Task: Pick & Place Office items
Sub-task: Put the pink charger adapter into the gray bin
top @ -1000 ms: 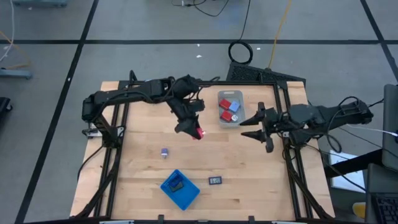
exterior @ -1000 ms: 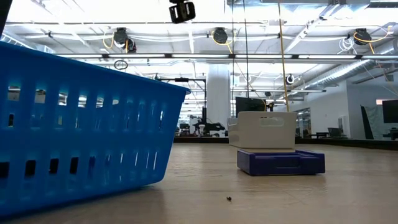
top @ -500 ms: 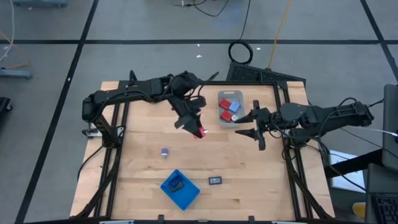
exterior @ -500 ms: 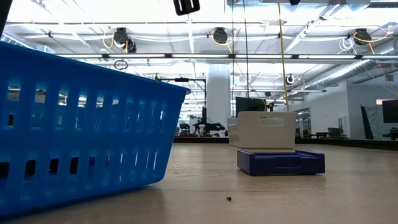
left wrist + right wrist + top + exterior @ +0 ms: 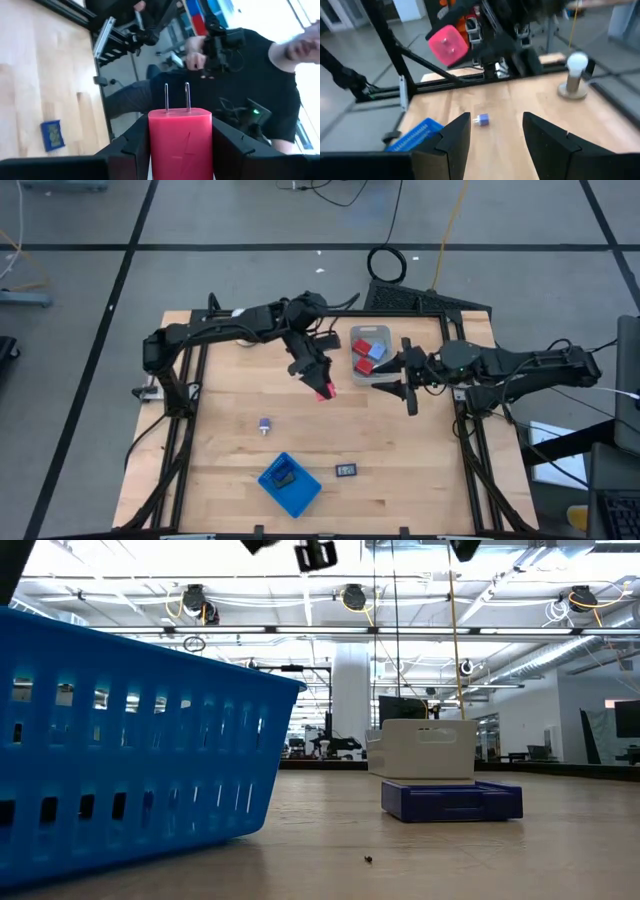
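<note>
Wooden table (image 5: 230,450), pale planks on a black frame, standing on grey floor marked with dark lines.

Left gripper (image 5: 324,388) is hovering above the table's middle, clamping a red plug block (image 5: 180,142), prongs outward.

Right gripper (image 5: 408,378) is moving slowly beside the clear bin, fingers apart, holding nothing.

Clear bin (image 5: 369,356) toward the far edge is carrying red and blue pieces.

Blue tray (image 5: 290,483) is sitting by the near edge, a flat black rectangle (image 5: 346,470) just beside it.

A person in black is standing beyond the table.
</note>
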Motion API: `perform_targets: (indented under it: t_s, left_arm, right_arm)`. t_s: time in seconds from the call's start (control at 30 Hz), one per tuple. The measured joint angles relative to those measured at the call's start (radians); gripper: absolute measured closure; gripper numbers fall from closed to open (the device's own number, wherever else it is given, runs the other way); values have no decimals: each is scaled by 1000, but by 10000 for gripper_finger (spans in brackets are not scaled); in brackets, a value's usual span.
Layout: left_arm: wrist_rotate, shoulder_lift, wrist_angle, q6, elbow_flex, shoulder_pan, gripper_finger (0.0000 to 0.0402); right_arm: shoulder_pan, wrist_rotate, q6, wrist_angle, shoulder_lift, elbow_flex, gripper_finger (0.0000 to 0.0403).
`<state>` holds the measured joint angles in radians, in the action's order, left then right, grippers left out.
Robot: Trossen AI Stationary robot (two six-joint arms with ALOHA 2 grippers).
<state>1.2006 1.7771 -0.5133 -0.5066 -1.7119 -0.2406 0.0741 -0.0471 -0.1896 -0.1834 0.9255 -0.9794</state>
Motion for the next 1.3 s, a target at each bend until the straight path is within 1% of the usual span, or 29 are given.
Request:
perform_targets:
  t_s: [0.13,0.27,0.37,0.43,0.53,0.67,0.8,1.07,1.17,1.23,1.3]
  left_arm:
    - [77,55,82,-47,0,6,253]
    - [145,110,141,-85,0,7,253]
    - [174,144,170,-106,0,6,253]
    - [192,160,189,-106,0,6,253]
    - [210,169,199,-106,0,6,253]
    - [211,176,242,-130,0,2,253]
    - [213,176,293,-172,0,-5,253]
    - [203,176,434,-284,0,-10,253]
    - [187,176,444,-289,0,-11,253]
    - [179,176,442,-293,0,-11,253]
    - [170,176,444,-293,0,-11,253]
  right_arm:
    - [-6,19,111,0,13,0,231]
    - [-29,124,153,-8,34,0,231]
    - [-53,209,166,-15,49,0,230]
    - [-70,238,167,-17,56,0,223]
    - [-88,228,175,-17,59,0,208]
    - [-94,229,248,-12,42,0,191]
    - [-81,232,353,-6,10,0,186]
    - [-79,235,352,-1,-12,0,181]
    - [-79,229,351,0,0,0,177]
    - [-76,206,356,5,7,0,177]
    - [-74,204,366,34,8,0,179]
